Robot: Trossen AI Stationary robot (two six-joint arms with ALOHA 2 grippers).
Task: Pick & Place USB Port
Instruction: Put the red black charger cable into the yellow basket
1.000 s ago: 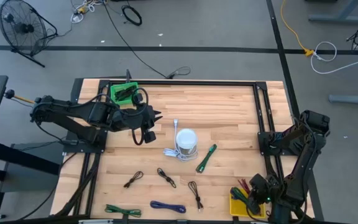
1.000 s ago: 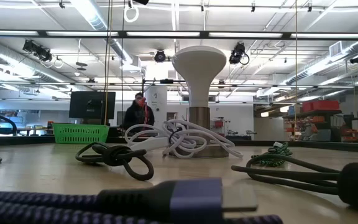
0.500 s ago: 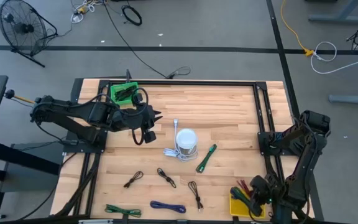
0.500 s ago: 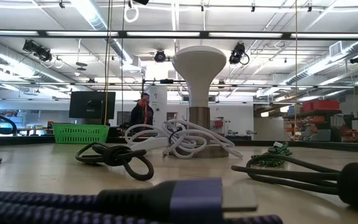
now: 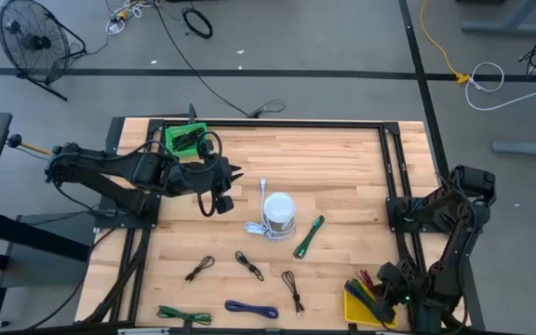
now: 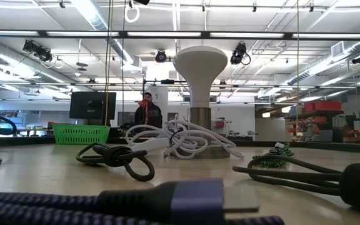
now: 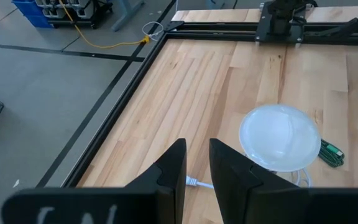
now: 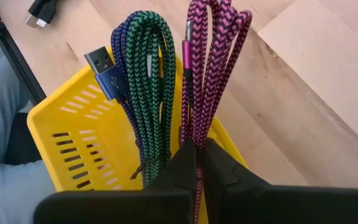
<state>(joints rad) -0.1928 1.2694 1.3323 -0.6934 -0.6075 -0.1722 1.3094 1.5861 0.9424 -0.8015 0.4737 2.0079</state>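
Note:
My right gripper (image 8: 196,149) is at the table's near right corner, over a yellow basket (image 8: 73,134), and is shut on a magenta braided cable (image 8: 213,62). A green-and-blue braided cable (image 8: 145,74) with a USB plug (image 8: 103,70) is in the same basket (image 5: 359,307). My left gripper (image 7: 197,163) hovers left of the white lamp-like stand (image 7: 279,135), open by a narrow gap and empty. Loose coiled cables lie on the table: green (image 5: 308,235), black (image 5: 248,265), blue (image 5: 251,309). My right gripper pinches the magenta cable bundle between its two fingers at the bundle's near end (image 8: 193,134). The fingers lie along the bundle. Its looped strands reach out past the fingertips over the basket's rim; whether its lower part rests in the basket is hidden by the fingers.
A white cable (image 5: 257,226) is coiled at the stand's base (image 5: 279,212). A green basket (image 5: 184,138) sits at the far left corner. More cables lie near the front edge (image 5: 184,316). Black rails (image 5: 394,177) frame the table. A person (image 6: 149,114) stands in the room behind.
The person in the room behind has stepped to the right. My right gripper has turned and shifted slightly over the yellow basket, and the cables there have shifted; my left arm has not moved.

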